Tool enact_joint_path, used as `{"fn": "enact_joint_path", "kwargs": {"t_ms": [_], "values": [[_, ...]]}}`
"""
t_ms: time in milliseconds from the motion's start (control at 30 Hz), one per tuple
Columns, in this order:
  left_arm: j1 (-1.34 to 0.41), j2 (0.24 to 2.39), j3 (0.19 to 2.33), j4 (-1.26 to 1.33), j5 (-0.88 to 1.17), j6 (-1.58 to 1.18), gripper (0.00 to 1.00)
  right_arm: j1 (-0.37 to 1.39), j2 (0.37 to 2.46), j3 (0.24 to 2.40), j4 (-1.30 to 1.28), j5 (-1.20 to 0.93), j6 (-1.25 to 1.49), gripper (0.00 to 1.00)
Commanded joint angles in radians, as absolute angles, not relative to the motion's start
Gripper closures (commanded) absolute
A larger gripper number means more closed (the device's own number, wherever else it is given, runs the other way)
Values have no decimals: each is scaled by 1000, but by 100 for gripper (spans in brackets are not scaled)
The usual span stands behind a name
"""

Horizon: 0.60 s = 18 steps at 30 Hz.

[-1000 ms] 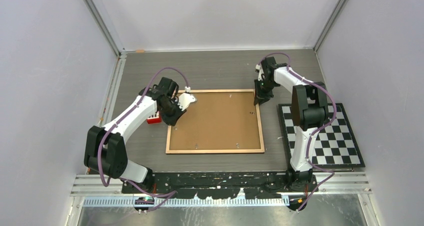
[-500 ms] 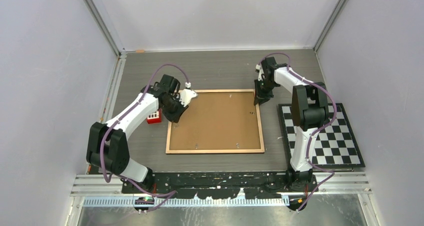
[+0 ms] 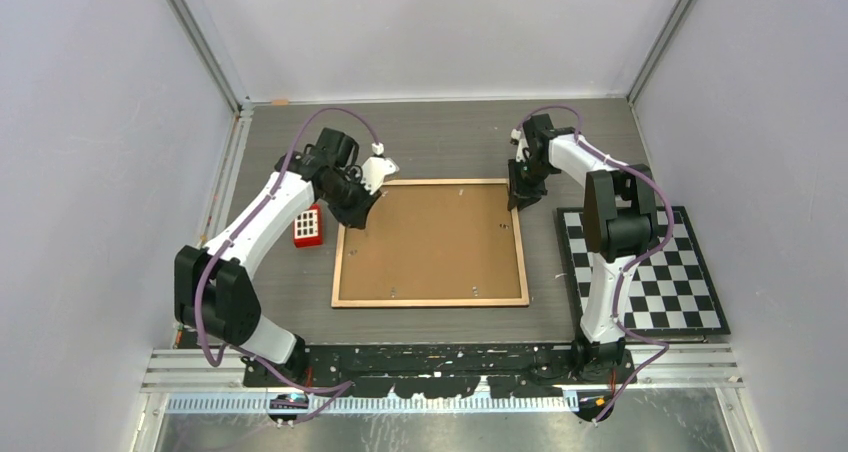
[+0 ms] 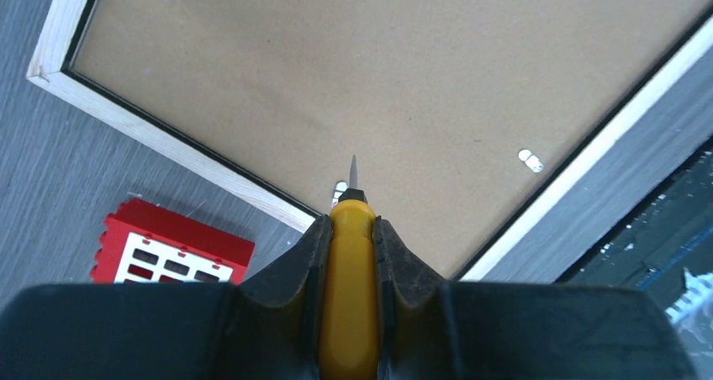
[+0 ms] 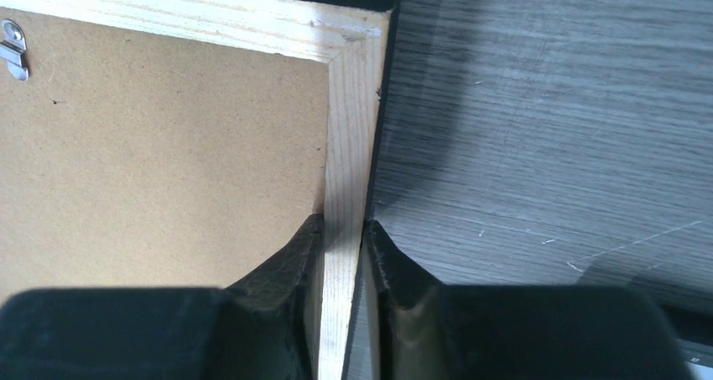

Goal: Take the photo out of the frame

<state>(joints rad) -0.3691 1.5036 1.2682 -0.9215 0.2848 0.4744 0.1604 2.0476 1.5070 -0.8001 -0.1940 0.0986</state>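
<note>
The frame (image 3: pixel 430 301) lies face down in the middle of the table, its brown backing board (image 3: pixel 430 242) up. The photo is hidden beneath that board. My left gripper (image 3: pixel 360 208) hovers over the frame's far left corner, shut on a yellow-handled tool (image 4: pixel 351 296). The tool's thin metal tip (image 4: pixel 353 168) points at the board beside a small metal tab (image 4: pixel 340 188), just inside the wood rim (image 4: pixel 168 145). My right gripper (image 5: pixel 342 224) is shut on the frame's right-hand wood rim (image 5: pixel 349 128) near the far right corner, one finger inside and one outside.
A red block with white-edged holes (image 3: pixel 308 226) lies just left of the frame. A black-and-white checkerboard (image 3: pixel 650 272) lies at the right. More metal tabs (image 4: pixel 530 160) sit along the board's edges, and a hanger clip (image 5: pixel 12 50) on its far edge.
My left arm has swung toward the far side, carrying the tool up along the frame's left edge to its far left corner and uncovering the red block. The right arm has not moved.
</note>
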Motion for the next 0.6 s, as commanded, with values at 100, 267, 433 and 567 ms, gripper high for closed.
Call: {"fn": "enact_joint_path", "kwargs": {"t_ms": [100,267,433,567], "values": [[-339,1524,1369,-1100,477,500,100,155,1978,1476,-869,-239,7,46],[-337,1581,1466,-1138,636,408,100,155,1824,1423,-803,-393,-109,29],[-337,1643,1538,-1123,767,281,100,174,1682,1382,-736,-676,-176,24],[-337,1678,1573,-1093,851,186,100,235,1642,1386,-720,-862,-164,26]]}}
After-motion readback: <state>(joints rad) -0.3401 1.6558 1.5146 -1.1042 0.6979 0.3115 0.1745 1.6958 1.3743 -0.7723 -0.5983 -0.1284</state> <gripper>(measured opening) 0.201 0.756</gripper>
